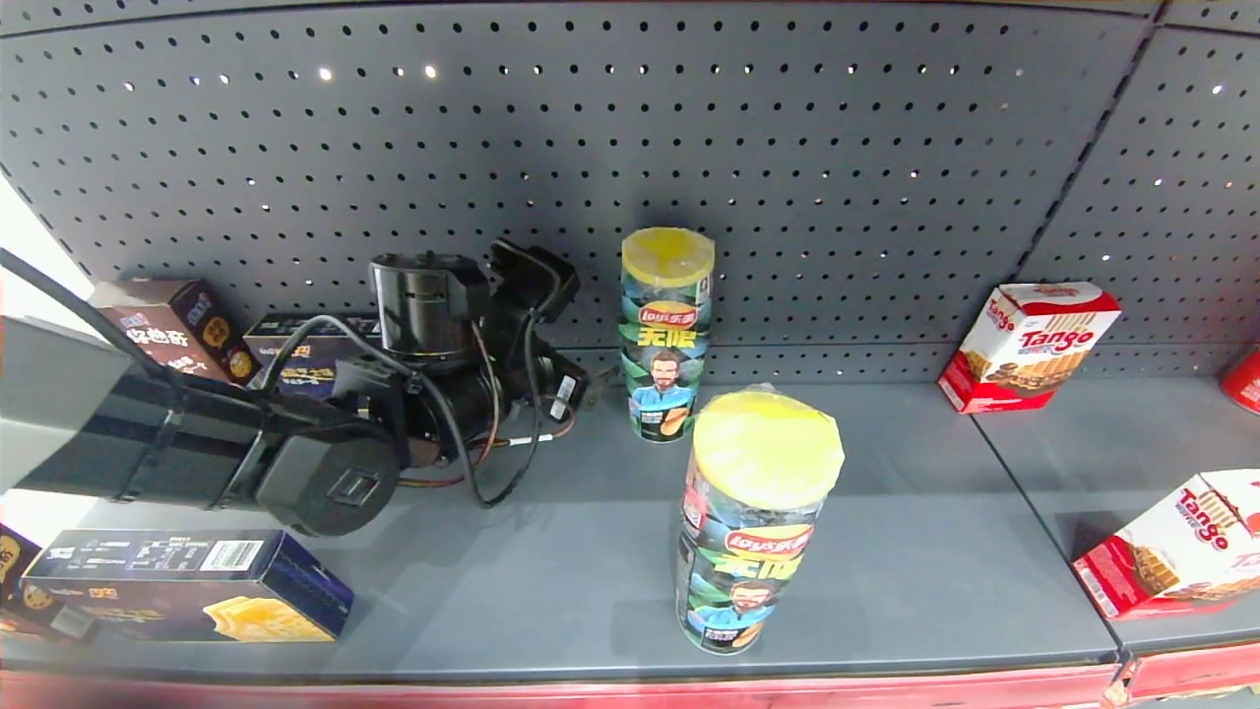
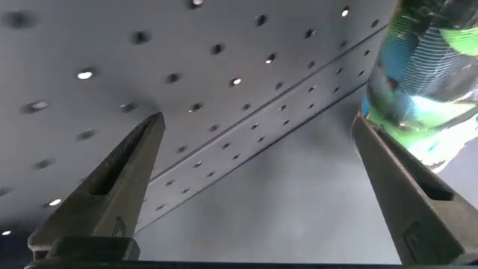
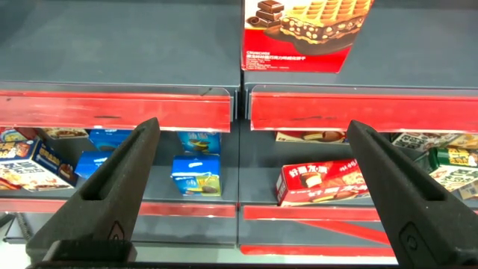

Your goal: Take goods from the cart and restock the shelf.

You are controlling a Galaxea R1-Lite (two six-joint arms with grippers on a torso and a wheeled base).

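Front can [image 1: 758, 522] stands near the shelf [image 1: 551, 591] edge; your left end effector [image 2: 258, 123] hangs released beside rear can [image 1: 666, 335] (likely light, slick, dentable), so grip mid-body, gently.

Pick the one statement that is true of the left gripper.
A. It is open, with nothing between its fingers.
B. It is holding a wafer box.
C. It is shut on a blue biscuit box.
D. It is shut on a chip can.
A: in the left wrist view the left gripper has its fingers spread wide, with just bare shelf and pegboard between them; the chip can stands outside one fingertip.
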